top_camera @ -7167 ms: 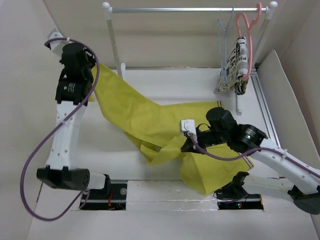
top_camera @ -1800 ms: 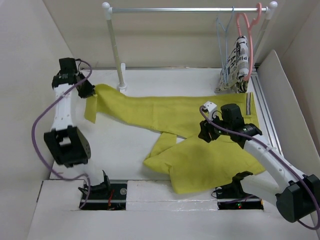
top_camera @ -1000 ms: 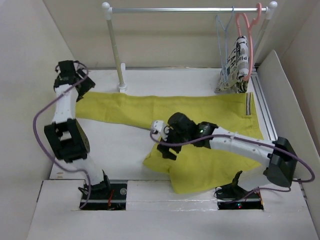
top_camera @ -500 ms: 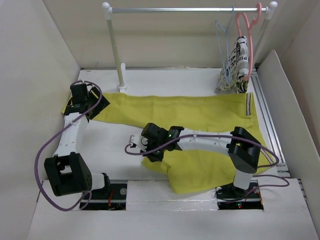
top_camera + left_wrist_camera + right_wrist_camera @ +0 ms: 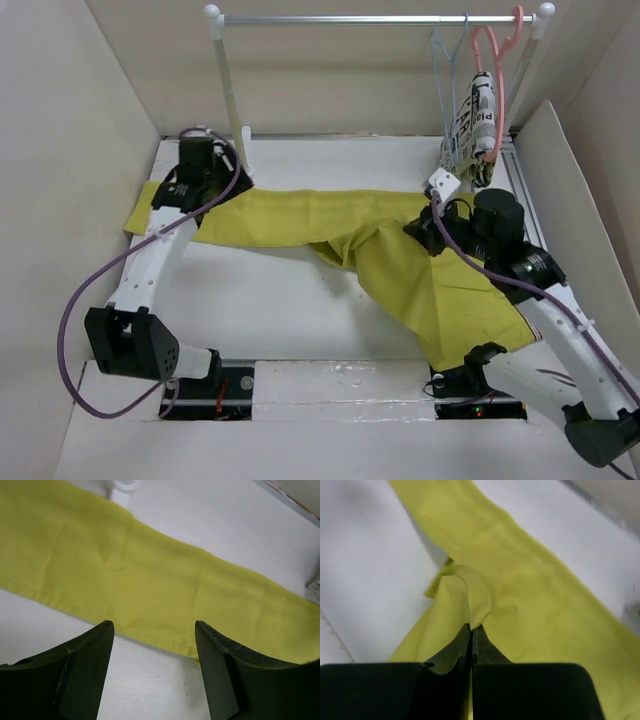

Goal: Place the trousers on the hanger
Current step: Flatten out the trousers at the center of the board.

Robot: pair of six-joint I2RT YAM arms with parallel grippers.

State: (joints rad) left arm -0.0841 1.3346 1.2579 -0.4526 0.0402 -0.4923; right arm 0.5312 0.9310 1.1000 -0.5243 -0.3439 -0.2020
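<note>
Top external view shows the white desk [image 5: 280, 300] with the yellow trousers [image 5: 300, 215] lying across it. One leg runs flat to the left and the rest is folded toward the near right edge. The cloth looks light, soft and limp, so I judge it will sag and slide wherever it is not supported. A hold at the waistband or on a thick fold seems safest. The pale-blue hanger [image 5: 440, 75] hangs on the rail [image 5: 380, 18] at the far right, apart from the trousers. The right tool [image 5: 471, 628] is pressed together on a raised fold of the trousers. The left tool [image 5: 152, 627] stands apart over the flat leg, holding nothing.
</note>
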